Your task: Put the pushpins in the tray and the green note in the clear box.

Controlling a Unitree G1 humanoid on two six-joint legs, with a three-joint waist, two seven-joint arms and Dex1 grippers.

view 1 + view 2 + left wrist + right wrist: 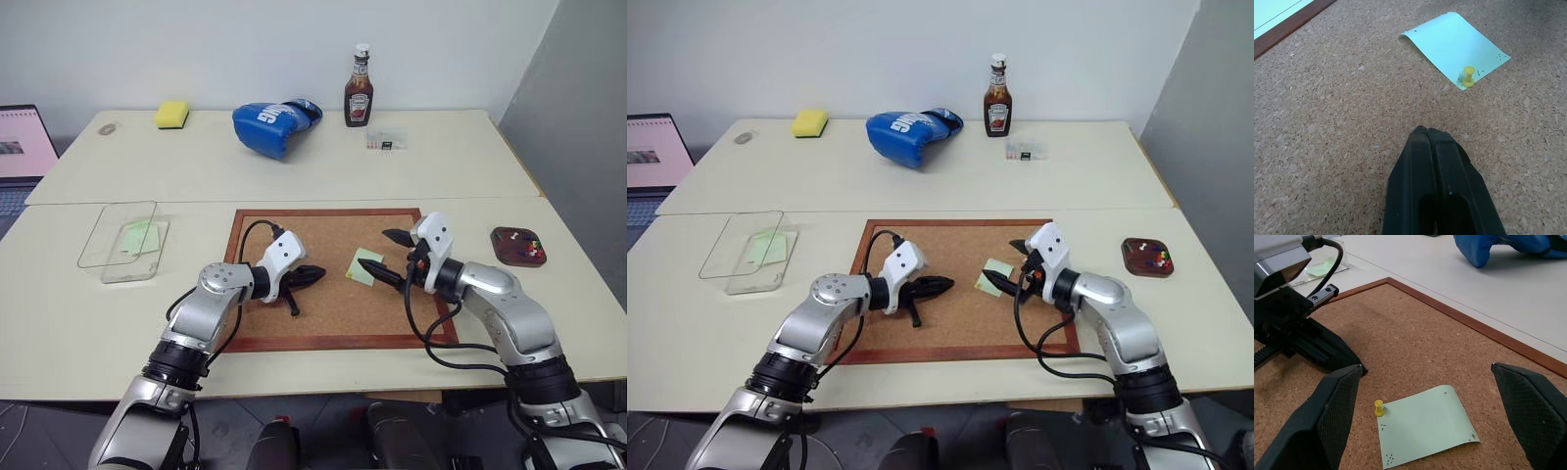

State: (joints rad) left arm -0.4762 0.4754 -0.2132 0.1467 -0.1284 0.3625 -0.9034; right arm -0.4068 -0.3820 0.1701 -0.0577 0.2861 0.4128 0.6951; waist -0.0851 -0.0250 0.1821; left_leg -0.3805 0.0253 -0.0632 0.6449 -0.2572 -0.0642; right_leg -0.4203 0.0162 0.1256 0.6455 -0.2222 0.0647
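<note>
One yellow pushpin is pinning the green note to the corkboard — the right gripper is being held above it, fingers spread wide, probably for pulling it; the left gripper is being kept shut nearby.

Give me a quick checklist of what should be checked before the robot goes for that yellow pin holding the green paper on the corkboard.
1. Right gripper open wide enough for the pin: ok, its fingers stand far apart.
2. Yellow pushpin in plain sight and unobstructed: ok, upright at one corner of the green note.
3. Note free to lift: not ok, that pin holds it to the corkboard.
4. Left gripper out of the way: ok, shut, short of the note.
5. Tray reachable and unblocked: ok, beside the corkboard on the robot's right.
6. Clear box open: cannot tell.
</note>
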